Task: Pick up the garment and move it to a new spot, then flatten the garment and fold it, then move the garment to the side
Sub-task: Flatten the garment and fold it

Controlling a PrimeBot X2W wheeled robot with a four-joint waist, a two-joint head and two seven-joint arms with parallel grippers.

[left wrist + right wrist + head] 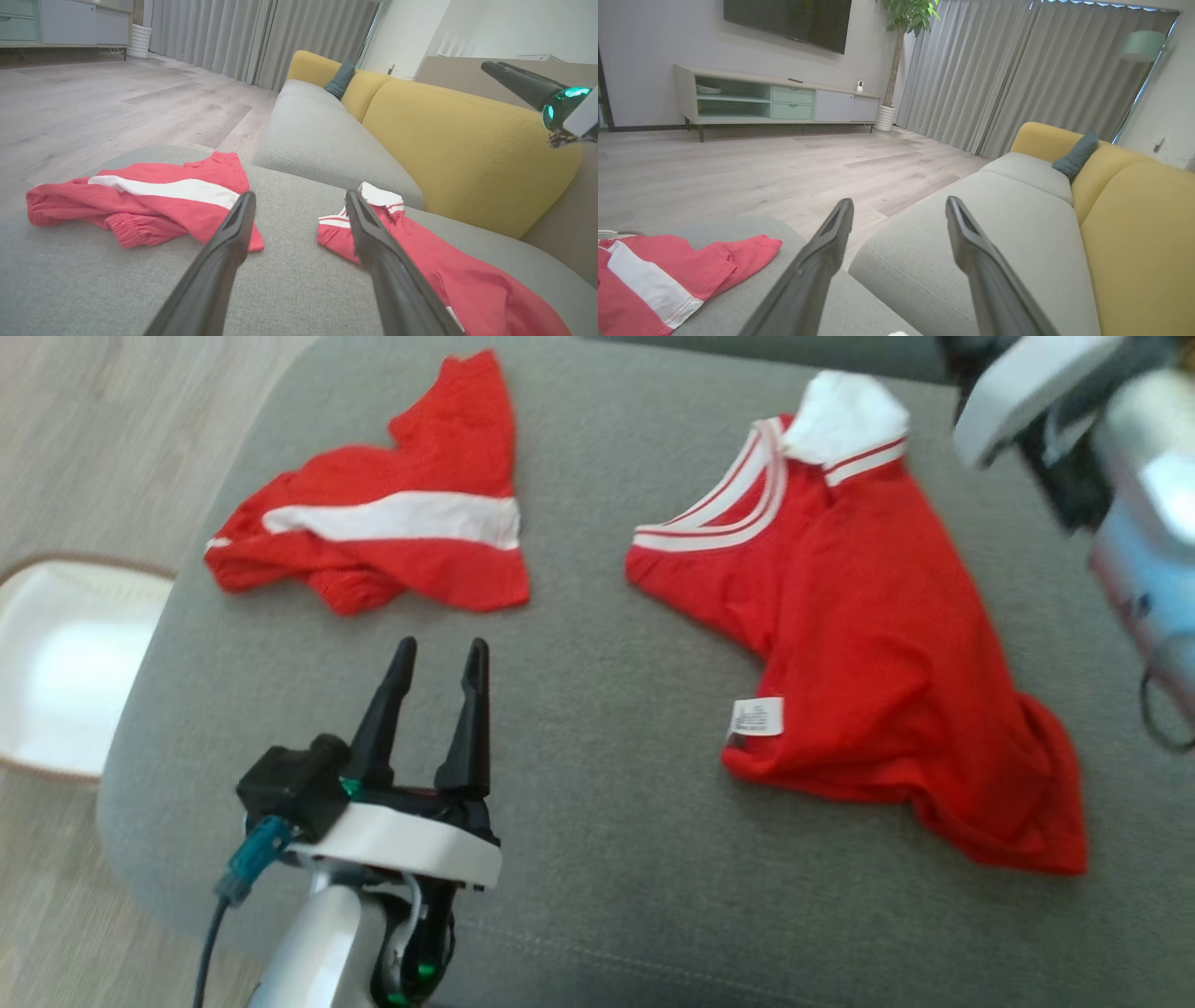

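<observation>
a red t-shirt (868, 644) with white-striped neck trim and a white sleeve lies rumpled, mostly spread out, on the grey cushion (597, 821), its white tag (757, 717) showing near the lower edge. well apart to its left, red shorts (392, 551) with a white band lie crumpled.

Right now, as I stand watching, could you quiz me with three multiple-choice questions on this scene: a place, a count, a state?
1. Where does the white-collared shirt lie relative to the striped shorts? A. on top of them B. on the robot's left C. on the robot's right
2. How many red garments lie on the grey cushion? A. two B. one C. four
3. The left tool is: A. shut on the shirt B. open and empty C. shut on the shorts

1 C: it lies apart, rightward in the head view. 2 A: just shirt and shorts. 3 B: its fingers stand apart above bare cushion.
</observation>
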